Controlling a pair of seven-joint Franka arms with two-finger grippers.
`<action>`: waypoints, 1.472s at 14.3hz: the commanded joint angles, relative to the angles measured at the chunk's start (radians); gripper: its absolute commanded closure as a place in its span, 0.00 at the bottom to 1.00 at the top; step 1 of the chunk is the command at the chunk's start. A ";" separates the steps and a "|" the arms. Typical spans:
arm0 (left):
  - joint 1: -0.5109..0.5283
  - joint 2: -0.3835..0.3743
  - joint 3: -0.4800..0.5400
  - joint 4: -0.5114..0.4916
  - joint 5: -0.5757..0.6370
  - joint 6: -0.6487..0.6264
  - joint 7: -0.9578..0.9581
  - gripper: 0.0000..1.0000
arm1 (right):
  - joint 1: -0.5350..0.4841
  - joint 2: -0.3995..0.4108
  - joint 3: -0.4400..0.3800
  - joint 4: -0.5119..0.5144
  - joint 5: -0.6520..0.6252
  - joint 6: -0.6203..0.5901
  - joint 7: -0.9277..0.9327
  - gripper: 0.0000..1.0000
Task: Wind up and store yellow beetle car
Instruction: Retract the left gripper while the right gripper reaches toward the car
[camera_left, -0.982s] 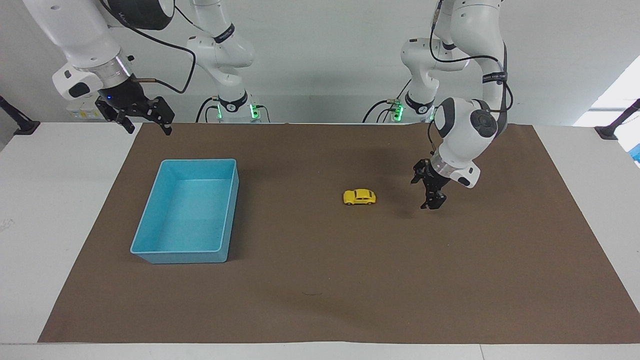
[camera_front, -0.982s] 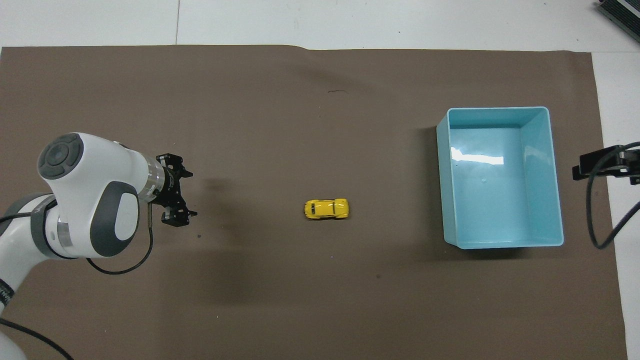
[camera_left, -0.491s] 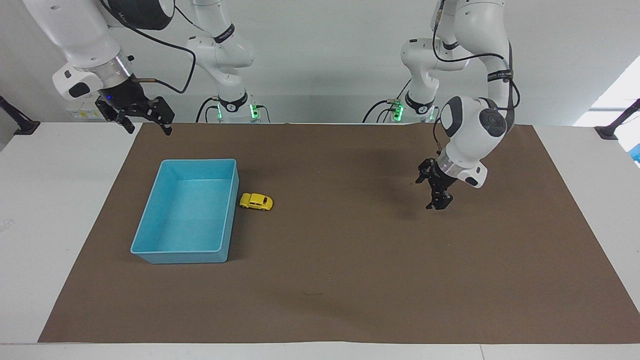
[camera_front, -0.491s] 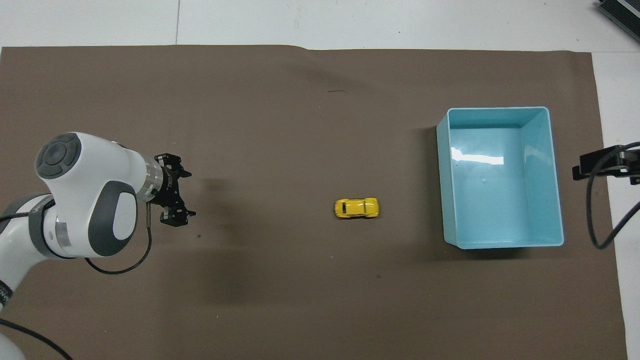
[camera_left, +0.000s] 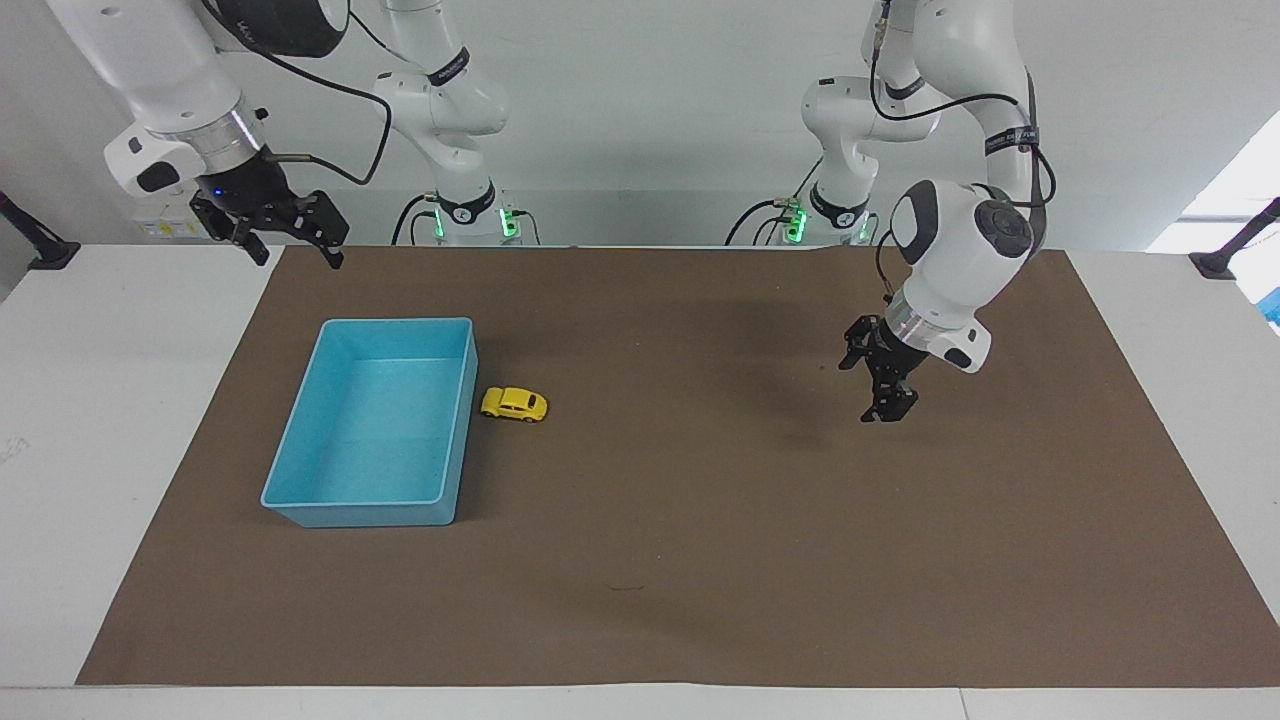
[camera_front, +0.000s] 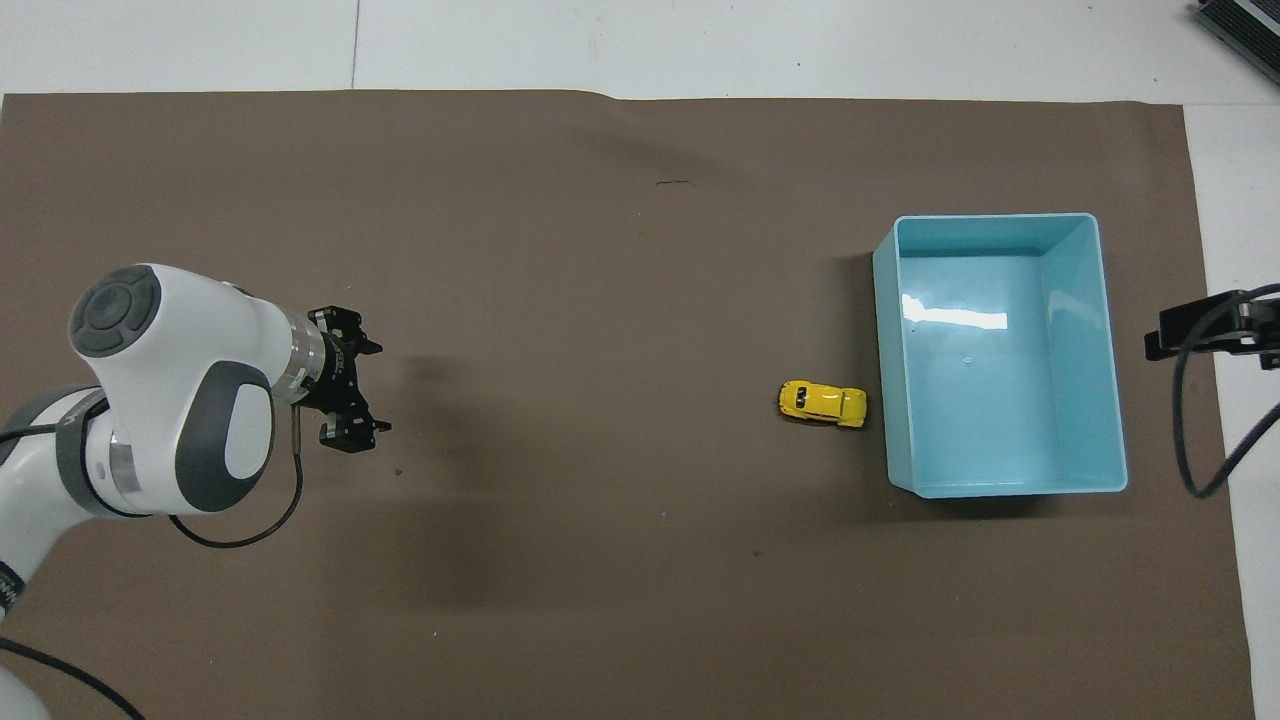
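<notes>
The yellow beetle car (camera_left: 514, 404) (camera_front: 823, 403) stands on its wheels on the brown mat, right beside the long wall of the blue bin (camera_left: 398, 321) (camera_front: 990, 217), on the wall's outer side, slightly askew. Whether it touches the wall I cannot tell. Nothing lies in the bin. My left gripper (camera_left: 880, 392) (camera_front: 376, 390) hangs open and holds nothing, low over the mat toward the left arm's end, well away from the car. My right gripper (camera_left: 300, 256) (camera_front: 1200, 335) waits open, raised above the mat's side edge by the bin, at the right arm's end.
A brown mat (camera_left: 700, 520) (camera_front: 600, 250) covers most of the white table (camera_left: 110, 400). The bin and the car are the only objects on it. Black cables hang from both wrists.
The car has rolled on its own across the mat from the middle to the bin's wall and stopped there. My left gripper has drawn back slightly toward its own end. The right arm is unmoved.
</notes>
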 joint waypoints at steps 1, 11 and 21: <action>0.035 -0.014 -0.007 0.066 0.014 -0.083 0.067 0.00 | -0.003 -0.025 0.008 -0.037 -0.017 0.039 -0.005 0.00; 0.104 -0.046 -0.005 0.251 0.019 -0.281 0.551 0.00 | 0.124 -0.084 0.011 -0.192 -0.003 0.136 0.441 0.00; 0.118 -0.071 -0.007 0.316 0.080 -0.355 1.010 0.00 | 0.277 -0.052 0.014 -0.344 0.013 0.344 0.984 0.00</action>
